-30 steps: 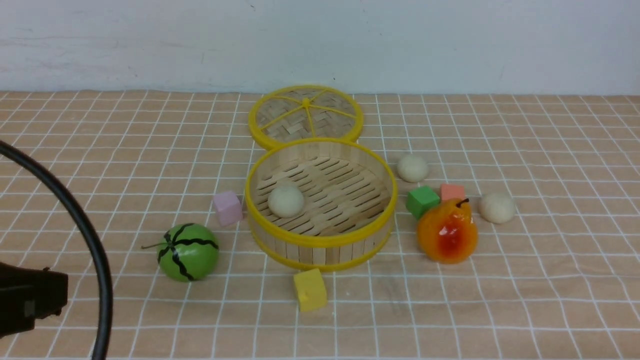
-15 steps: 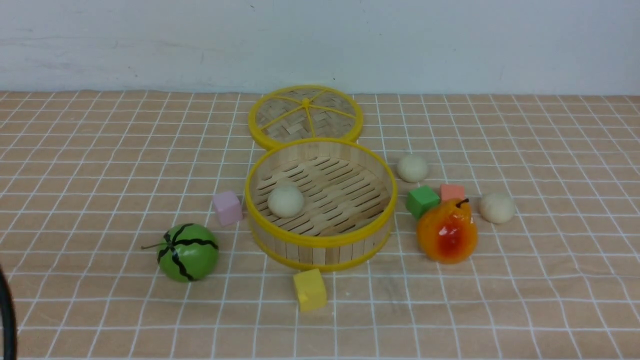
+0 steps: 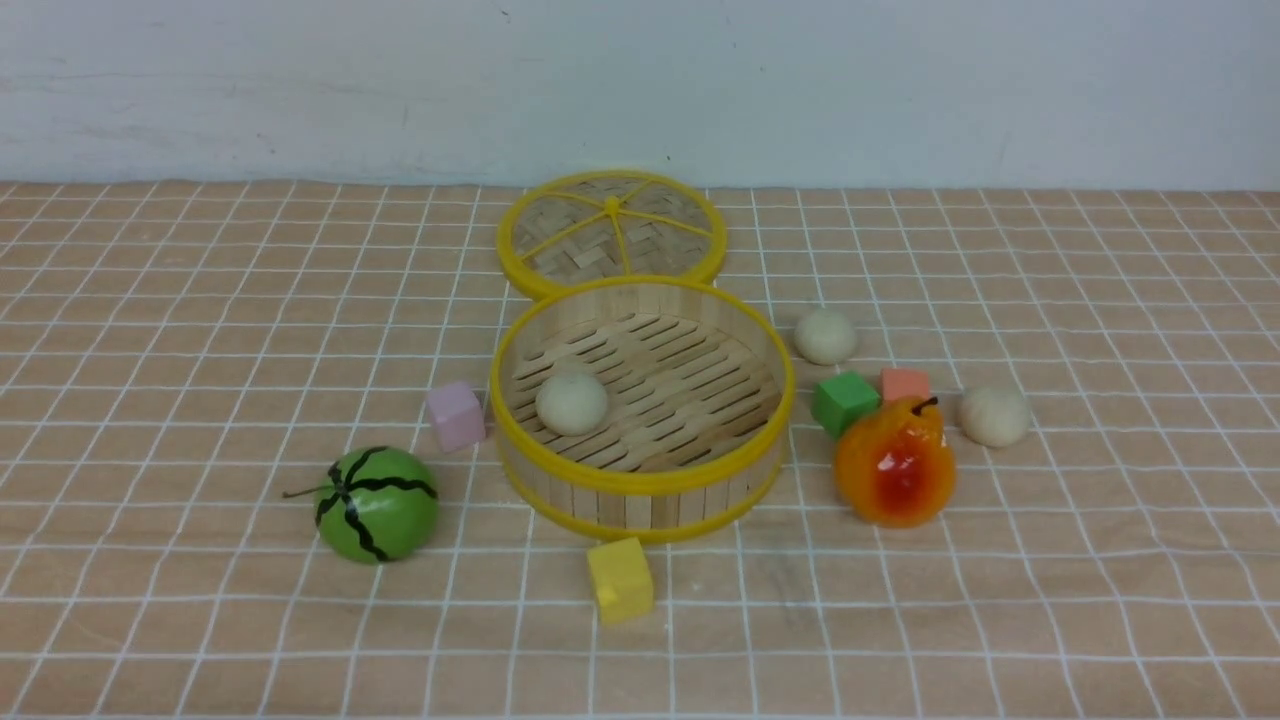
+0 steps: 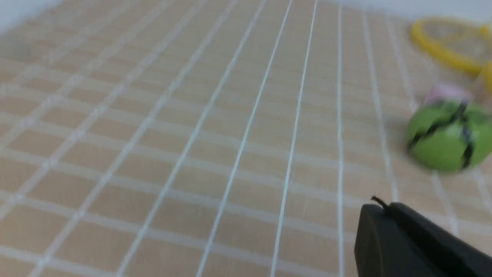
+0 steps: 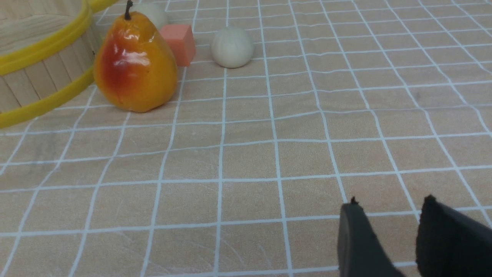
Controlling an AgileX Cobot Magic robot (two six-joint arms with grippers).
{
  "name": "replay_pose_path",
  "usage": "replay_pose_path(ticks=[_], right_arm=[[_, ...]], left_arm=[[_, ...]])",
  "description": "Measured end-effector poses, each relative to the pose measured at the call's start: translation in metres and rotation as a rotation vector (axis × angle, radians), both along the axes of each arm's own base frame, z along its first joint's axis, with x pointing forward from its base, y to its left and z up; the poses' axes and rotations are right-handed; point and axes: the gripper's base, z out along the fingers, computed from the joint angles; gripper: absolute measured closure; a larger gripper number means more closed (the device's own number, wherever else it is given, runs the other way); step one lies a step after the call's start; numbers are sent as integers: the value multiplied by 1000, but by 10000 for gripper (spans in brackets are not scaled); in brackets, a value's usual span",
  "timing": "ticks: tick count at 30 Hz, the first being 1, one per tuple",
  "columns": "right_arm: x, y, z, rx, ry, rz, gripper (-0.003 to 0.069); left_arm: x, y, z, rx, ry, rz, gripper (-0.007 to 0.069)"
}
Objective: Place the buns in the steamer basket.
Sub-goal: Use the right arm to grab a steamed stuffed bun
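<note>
The steamer basket (image 3: 640, 488) stood near the middle of the checked tabletop (image 3: 200, 300), with its flat woven lid (image 3: 611, 232) lying just behind it, touching or nearly touching the back rim; the first bun (image 3: 571, 402) rested on the slatted floor inside the basket, towards its left wall; the second bun (image 3: 825, 336) sat on the tabletop just beside the basket's right rear; the third bun (image 3: 994, 416) lay farther right, beyond the orange pear (image 3: 895, 462); a green block (image 3: 845, 402) and a salmon block (image 3: 905, 383) stood just behind the pear, between it and the second bun; a pink block (image 3: 456, 415) sat close against the basket's left wall, a green toy watermelon (image 3: 377, 503) lay nearer the robot on that side, and a yellow block (image 3: 620, 580) stood just in front of the basket; the left gripper (image 4: 378, 206), seen only in its own wrist view, hung low over bare cloth with its jaws pressed together on nothing, the watermelon blurred some way off; the right gripper (image 5: 391, 202) hovered over the tabletop with its jaws parted and empty, well apart from the pear and the third bun.
</note>
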Motion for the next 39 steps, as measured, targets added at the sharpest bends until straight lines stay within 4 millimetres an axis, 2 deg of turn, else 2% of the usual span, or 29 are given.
replay_pose_path(ticks=[2, 9, 32, 38, 39], right_arm=[[0, 0, 0, 0, 0, 0, 420], [0, 0, 0, 0, 0, 0, 420], [0, 0, 0, 0, -6, -1, 420], [4, 0, 10, 69, -143, -16, 420], [4, -1, 16, 110, -219, -29, 420]], left_arm=[[0, -1, -11, -25, 35, -3, 638], [2, -6, -11, -47, 11, -86, 638], [2, -6, -11, -47, 9, -92, 637], [2, -6, -11, -47, 9, -92, 636], [2, -6, -11, -47, 9, -92, 634]])
